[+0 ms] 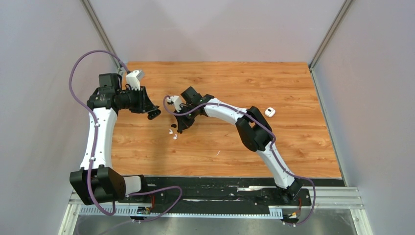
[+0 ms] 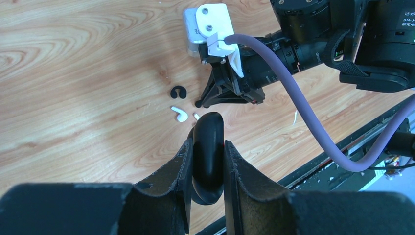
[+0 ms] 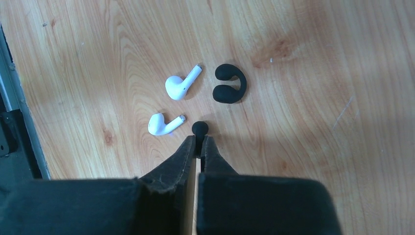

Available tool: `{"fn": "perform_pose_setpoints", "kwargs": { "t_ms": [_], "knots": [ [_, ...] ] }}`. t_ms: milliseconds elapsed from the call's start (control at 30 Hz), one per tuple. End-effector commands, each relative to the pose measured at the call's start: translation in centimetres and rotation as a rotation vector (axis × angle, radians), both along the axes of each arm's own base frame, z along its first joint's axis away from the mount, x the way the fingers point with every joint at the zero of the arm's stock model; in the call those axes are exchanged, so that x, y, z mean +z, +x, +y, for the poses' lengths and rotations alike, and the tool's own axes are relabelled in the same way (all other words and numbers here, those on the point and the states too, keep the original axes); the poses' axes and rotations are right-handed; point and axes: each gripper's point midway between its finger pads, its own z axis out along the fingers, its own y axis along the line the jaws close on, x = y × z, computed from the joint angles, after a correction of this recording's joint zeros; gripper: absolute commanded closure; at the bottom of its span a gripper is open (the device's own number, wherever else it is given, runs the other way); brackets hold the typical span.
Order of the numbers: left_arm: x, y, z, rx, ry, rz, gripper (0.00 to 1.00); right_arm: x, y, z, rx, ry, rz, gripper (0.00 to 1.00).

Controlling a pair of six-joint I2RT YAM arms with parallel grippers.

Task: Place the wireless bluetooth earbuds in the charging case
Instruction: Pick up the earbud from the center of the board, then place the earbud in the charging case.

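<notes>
Right wrist view looks down on the orange-brown, wood-grained counter [image 3: 318, 73], where the right claw [image 3: 198, 142] has its matte black fingers pressed together on a small black earbud [image 3: 199, 128]. The bud's rounded end pokes out past the tips. Just beyond lie two glossy white earbuds with short stems, one [image 3: 164, 124] beside the pinched bud and one [image 3: 182, 84] further off. A matte black C-shaped earbud [image 3: 229, 83] lies next to that one, and none of them touch. Bare wood spreads to the right of the buds, while the counter's edge and a grey rail [image 3: 10, 73] run along the left. In the left wrist view, the left claw [image 2: 208, 147] pinches a smooth, rounded black charging case [image 2: 208, 129] edge-on, near the loose buds. From the top view, a small white object [image 1: 269, 112] sits well apart, by the right arm's elbow.
</notes>
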Motion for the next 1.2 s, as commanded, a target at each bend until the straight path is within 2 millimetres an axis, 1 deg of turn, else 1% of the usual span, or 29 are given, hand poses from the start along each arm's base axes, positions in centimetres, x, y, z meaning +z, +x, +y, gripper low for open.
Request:
{"fn": "perform_pose_setpoints", "kwargs": {
  "t_ms": [0,100,167,200,300,333,467,500,533,567,600,633,667,700,733,767,867,900,1033,1167],
  "knots": [
    [1.1,-0.1,-0.1,0.002,-0.014,-0.047,1.00,2.6,1.2,0.8,0.057,0.060,-0.103,1.00],
    [0.9,0.0,-0.2,-0.010,-0.018,-0.042,1.00,6.3,0.9,-0.3,0.148,0.137,-0.152,1.00],
    [0.8,0.1,-0.4,-0.023,-0.033,-0.035,1.00,9.2,0.8,-1.8,0.217,0.210,-0.189,1.00],
    [0.6,0.3,-0.6,-0.032,-0.048,-0.023,1.00,10.8,0.4,-2.6,0.259,0.256,-0.211,1.00],
    [0.4,0.7,-1.3,-0.067,-0.094,-0.008,1.00,14.5,-0.1,-5.0,0.344,0.328,-0.334,1.00],
    [0.2,0.9,-1.7,-0.079,-0.126,0.009,1.00,15.6,-0.2,-5.7,0.368,0.345,-0.377,1.00],
    [-0.1,1.8,-3.5,-0.149,-0.211,0.024,1.00,19.8,-2.4,-7.9,0.495,0.429,-0.562,1.00],
    [0.2,1.9,-4.1,-0.177,-0.231,0.019,1.00,20.6,-3.0,-8.3,0.533,0.447,-0.613,1.00],
    [-0.2,2.1,-4.9,-0.207,-0.240,0.028,1.00,21.4,-3.5,-8.6,0.565,0.466,-0.662,1.00],
    [0.2,2.3,-5.5,-0.239,-0.248,0.016,1.00,22.2,-3.9,-8.8,0.592,0.481,-0.707,1.00],
    [-0.1,2.4,-6.4,-0.274,-0.255,0.025,1.00,22.8,-4.2,-8.9,0.610,0.493,-0.735,1.00],
    [0.4,2.6,-7.0,-0.305,-0.265,0.009,1.00,23.5,-4.4,-8.9,0.617,0.506,-0.752,1.00],
    [0.2,2.8,-7.9,-0.333,-0.273,0.014,1.00,24.1,-4.5,-8.8,0.617,0.517,-0.755,1.00],
    [0.5,3.0,-8.3,-0.347,-0.289,0.009,1.00,24.6,-4.6,-8.7,0.617,0.528,-0.751,1.00],
    [0.4,3.1,-9.7,-0.389,-0.296,0.010,1.00,25.0,-4.6,-8.5,0.621,0.538,-0.744,1.00],
    [0.7,3.1,-10.3,-0.402,-0.313,0.012,1.00,25.3,-4.8,-8.4,0.627,0.545,-0.740,1.00],
    [1.2,3.3,-12.6,-0.466,-0.365,0.000,1.00,25.4,-5.2,-7.8,0.653,0.552,-0.759,1.00],
    [1.5,3.0,-13.3,-0.486,-0.391,0.011,1.00,25.3,-5.3,-7.6,0.661,0.549,-0.768,1.00],
    [2.3,2.4,-14.9,-0.540,-0.452,-0.009,1.00,25.1,-5.5,-6.8,0.687,0.548,-0.791,1.00],
    [2.4,1.7,-15.3,-0.557,-0.508,0.026,1.00,24.8,-5.5,-6.5,0.715,0.544,-0.831,1.00]
  ]
}}
